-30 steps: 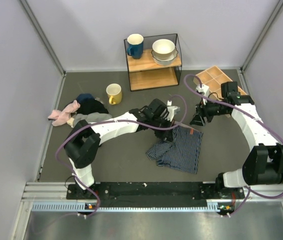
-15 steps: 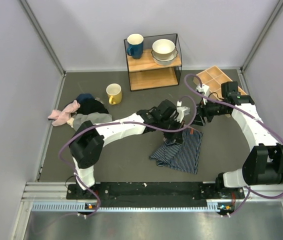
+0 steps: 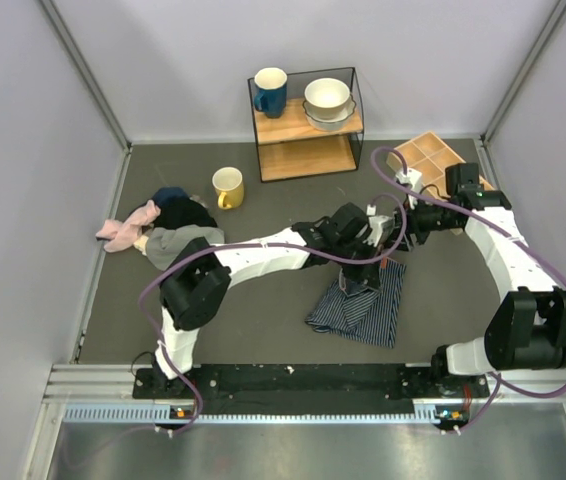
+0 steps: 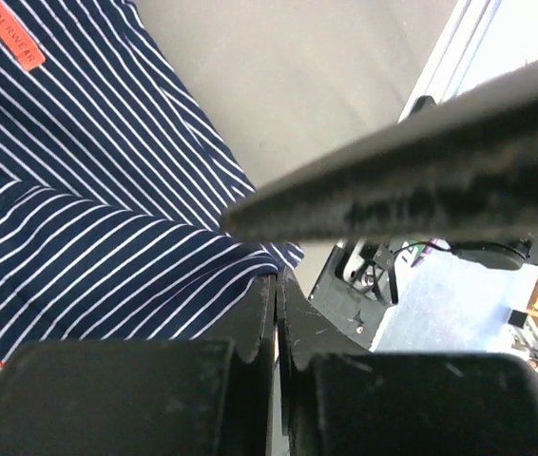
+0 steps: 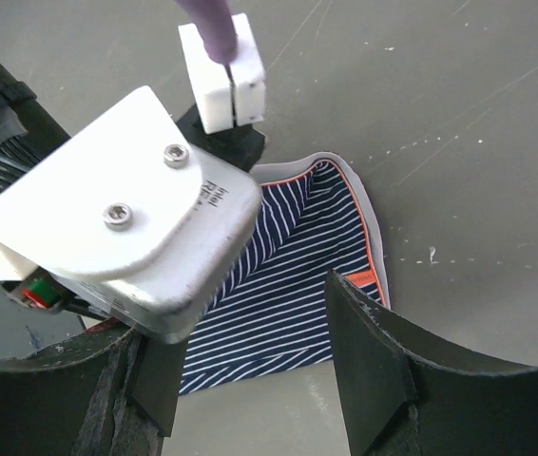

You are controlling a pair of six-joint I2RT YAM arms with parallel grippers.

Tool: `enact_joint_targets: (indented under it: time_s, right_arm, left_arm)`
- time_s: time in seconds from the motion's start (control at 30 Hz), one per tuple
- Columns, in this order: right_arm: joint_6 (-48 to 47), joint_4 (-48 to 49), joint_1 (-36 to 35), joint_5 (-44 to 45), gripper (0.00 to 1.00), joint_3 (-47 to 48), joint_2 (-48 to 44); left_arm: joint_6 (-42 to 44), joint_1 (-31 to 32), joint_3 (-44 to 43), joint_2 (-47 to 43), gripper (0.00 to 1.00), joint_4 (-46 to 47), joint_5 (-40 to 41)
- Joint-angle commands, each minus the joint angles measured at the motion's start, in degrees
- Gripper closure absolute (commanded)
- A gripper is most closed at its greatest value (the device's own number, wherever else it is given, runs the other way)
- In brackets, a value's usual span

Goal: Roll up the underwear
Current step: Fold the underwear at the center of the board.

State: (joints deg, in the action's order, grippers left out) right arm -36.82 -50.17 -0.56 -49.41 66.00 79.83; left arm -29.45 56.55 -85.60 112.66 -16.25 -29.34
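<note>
The underwear (image 3: 368,310), navy with thin white stripes, lies on the grey table in front of the arms, its left part folded over toward the right. My left gripper (image 3: 365,272) is over its upper edge, shut on a fold of it. The left wrist view shows the fingertips (image 4: 277,290) pressed together at the striped fabric (image 4: 88,209), with a red tag (image 4: 24,47) at the top left. My right gripper (image 3: 403,236) hovers open just past the waistband. In its view (image 5: 240,380) the underwear (image 5: 297,294) lies below, partly hidden by the left wrist's white camera (image 5: 117,228).
A pile of clothes with a pink cloth (image 3: 123,230) and a grey cloth (image 3: 178,240) lies at the left. A yellow mug (image 3: 228,186) stands behind it. A shelf (image 3: 308,125) with a blue mug and bowls is at the back. A wooden tray (image 3: 433,155) is at the back right.
My left gripper has moved right and pulled the underwear's left part over with it, so the underwear is narrower. The right arm has hardly moved.
</note>
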Motion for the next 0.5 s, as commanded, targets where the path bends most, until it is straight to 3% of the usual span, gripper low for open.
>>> enact_joint_targets:
  time_s: [0.0, 0.47]
  right_arm:
    - [0.4, 1.2, 0.4, -1.7, 0.42, 0.1, -0.7]
    - [0.8, 1.0, 3.5, -2.3, 0.42, -0.1, -0.6]
  left_arm:
    - [-1.2, 1.2, -3.5, 1.9, 0.99, 4.6, -1.2]
    - [-5.4, 1.7, -2.6, 5.5, 0.96, 9.9, -3.1]
